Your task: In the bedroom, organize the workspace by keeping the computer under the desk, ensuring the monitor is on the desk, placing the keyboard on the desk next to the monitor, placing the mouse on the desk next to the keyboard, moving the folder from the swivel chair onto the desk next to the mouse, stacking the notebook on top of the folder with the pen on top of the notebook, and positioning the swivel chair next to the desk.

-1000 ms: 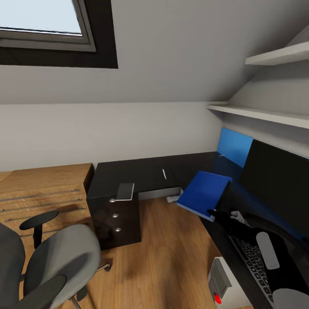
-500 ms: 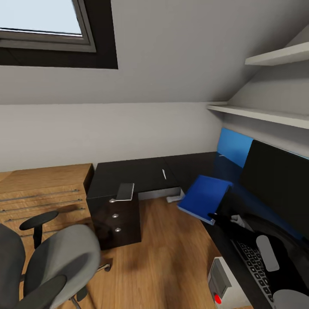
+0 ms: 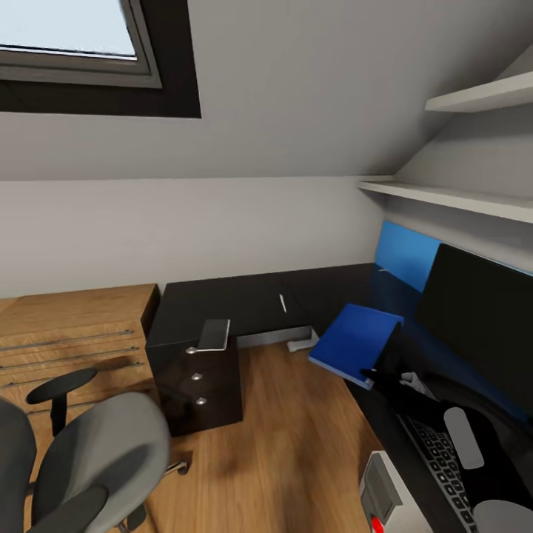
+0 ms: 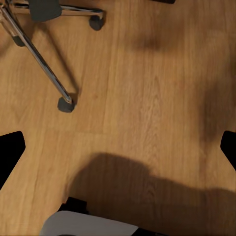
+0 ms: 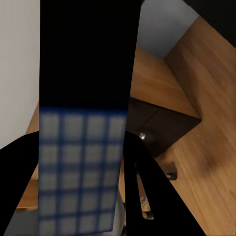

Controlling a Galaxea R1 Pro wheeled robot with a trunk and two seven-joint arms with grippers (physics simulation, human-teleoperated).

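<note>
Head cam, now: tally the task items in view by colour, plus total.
Blue: 1, folder
Black: 3, desk, monitor, keyboard
Grey: 3, swivel chair, computer, notebook
White: 1, pen
Total: 8

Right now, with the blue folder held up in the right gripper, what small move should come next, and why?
Probably lower the folder flat onto the desk. The right gripper holds it by its near edge, tilted, part over the floor, just beyond the keyboard and beside the monitor. The mouse is not visible to me.
</note>
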